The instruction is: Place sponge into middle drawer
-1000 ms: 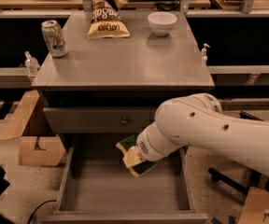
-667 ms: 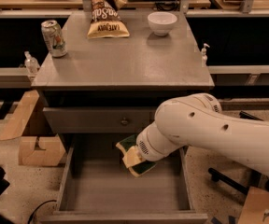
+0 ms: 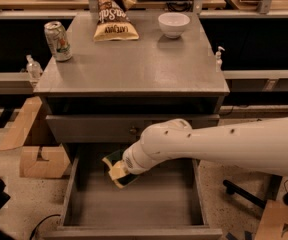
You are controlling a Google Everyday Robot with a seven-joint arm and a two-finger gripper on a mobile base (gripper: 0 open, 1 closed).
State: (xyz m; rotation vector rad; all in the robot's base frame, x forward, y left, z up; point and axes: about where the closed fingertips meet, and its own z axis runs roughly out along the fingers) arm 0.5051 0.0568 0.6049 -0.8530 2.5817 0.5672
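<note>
On the grey cabinet top (image 3: 134,69) in the upper half of the frame stand one drink can (image 3: 57,40) at the left, one chip bag (image 3: 115,21) at the back and one white bowl (image 3: 173,24) to the right of it; two small bottles flank the cabinet, one (image 3: 32,67) at the left edge and one (image 3: 218,59) at the right; cardboard pieces (image 3: 41,160) lie on the floor at lower left. One closed drawer front (image 3: 94,129) with a single round knob (image 3: 133,131) sits above the middle drawer (image 3: 134,204), which is pulled out at the bottom centre with its floor bare.

The white arm (image 3: 224,146) reaches in from the right edge and crosses the upper right of the open drawer, hiding part of the back and the right wall; the gripper (image 3: 125,171) is at its tip, left of centre over the drawer's back part, clenched on the one sponge (image 3: 116,170), which rides tilted with its pale foam facing the lower left.

Against the frame a second earlier, the arm tip and sponge have shifted leftward from right of centre, and the arm lies lower and flatter; can, bag, bowl and bottles are unchanged.
</note>
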